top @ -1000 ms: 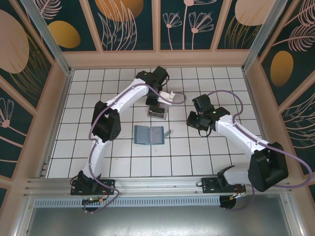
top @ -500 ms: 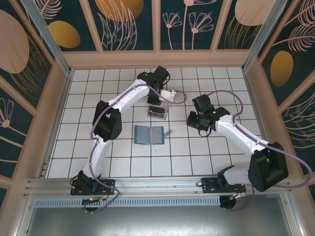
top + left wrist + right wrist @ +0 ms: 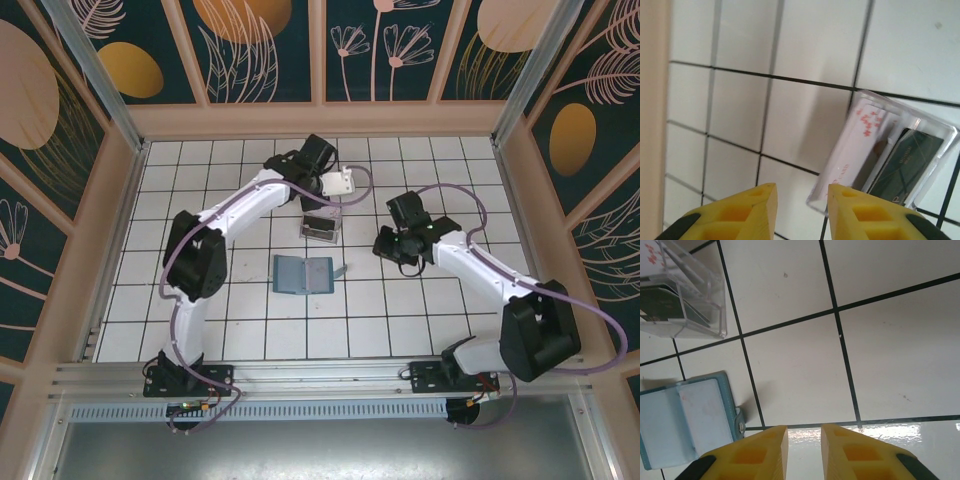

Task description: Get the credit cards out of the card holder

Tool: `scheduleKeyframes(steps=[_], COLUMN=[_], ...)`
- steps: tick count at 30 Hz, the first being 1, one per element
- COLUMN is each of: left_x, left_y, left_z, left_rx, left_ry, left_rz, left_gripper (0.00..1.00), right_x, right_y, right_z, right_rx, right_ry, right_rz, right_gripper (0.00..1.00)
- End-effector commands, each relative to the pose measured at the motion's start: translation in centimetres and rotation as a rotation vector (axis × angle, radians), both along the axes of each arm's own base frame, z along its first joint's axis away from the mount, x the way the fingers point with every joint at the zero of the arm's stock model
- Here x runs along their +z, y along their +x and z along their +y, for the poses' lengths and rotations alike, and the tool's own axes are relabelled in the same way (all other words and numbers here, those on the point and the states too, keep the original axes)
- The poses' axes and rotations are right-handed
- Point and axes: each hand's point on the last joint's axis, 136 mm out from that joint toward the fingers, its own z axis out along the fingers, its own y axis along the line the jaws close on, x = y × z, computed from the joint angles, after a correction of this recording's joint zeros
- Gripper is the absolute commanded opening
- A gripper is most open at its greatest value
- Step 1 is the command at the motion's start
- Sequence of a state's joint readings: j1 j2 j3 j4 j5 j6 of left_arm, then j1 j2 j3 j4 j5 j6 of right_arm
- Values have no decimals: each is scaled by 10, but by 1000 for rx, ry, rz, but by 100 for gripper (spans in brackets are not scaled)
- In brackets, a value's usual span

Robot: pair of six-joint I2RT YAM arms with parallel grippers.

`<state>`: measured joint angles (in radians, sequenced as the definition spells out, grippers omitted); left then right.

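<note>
One card holder (image 3: 302,273) lay open and flat near the middle of the tiled bench (image 3: 450,320), its two teal-edged halves side by side with the pale grey-blue inner pockets facing up. In the right wrist view the card holder (image 3: 685,422) showed a small snap tab at its right edge. Whether any card sat inside the pockets could not be told.

Two credit cards were visible, both inside one clear tray (image 3: 320,228) that stood just beyond the holder, apart from it. These were a white card (image 3: 855,145) printed with small pink flowers and a dark green card (image 3: 907,165), in separate compartments within the tray's clear walls (image 3: 940,131).

Two hands were near. The left hand (image 3: 801,192) hung above the tray's far side with its two yellow fingers parted and nothing between them, so it was released and empty. From above, the left hand (image 3: 320,205) sat at the tray's far edge.

The right hand (image 3: 804,432) hovered over bare tiles to the right of the holder and tray. Its fingers were only narrowly apart, with floor showing through the gap — it gripped nothing. From above, the right hand (image 3: 384,244) was clear of both.
</note>
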<state>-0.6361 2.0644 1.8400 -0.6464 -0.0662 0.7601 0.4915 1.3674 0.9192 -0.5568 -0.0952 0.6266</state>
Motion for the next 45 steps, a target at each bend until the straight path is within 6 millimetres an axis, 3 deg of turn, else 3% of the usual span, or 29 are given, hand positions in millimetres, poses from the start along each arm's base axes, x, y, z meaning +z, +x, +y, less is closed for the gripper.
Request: scheduleKeyframes(steps=[1,10,15,19,23,27,31,38,45], left_x=[52,88,94,97,80,59,47,-5,-39], left_y=[19,11,-10,-35,-57,-73,-97,-131,-158], left_z=[6,42,72,73,68,61,48,28,16], left_rx=[253,573,742,774,822,932,959,1019,1065], left_ry=[-199,-429,-535,-701,-775,-800,-819,-775,-819], left_rz=[-119,-111,-117,-46,107,280,368,576,715], left_gripper=[33,37,43,46,45,28,28,29,28], right_x=[5,-3,-9,-17,-24,-31,-37,-44,-53], right_y=[6,0,-5,-9,-12,-15,-16,-16,-19], right_z=[16,57,75,86,93,96,95,94,95], right_rx=[45,152,196,224,248,261,259,256,263], right_ry=[18,23,22,14,7,6,-2,-7,2], right_rz=[-20,6,30,51,72,90,96,100,113], right_gripper=[25,25,26,26,27,27,27,27,24])
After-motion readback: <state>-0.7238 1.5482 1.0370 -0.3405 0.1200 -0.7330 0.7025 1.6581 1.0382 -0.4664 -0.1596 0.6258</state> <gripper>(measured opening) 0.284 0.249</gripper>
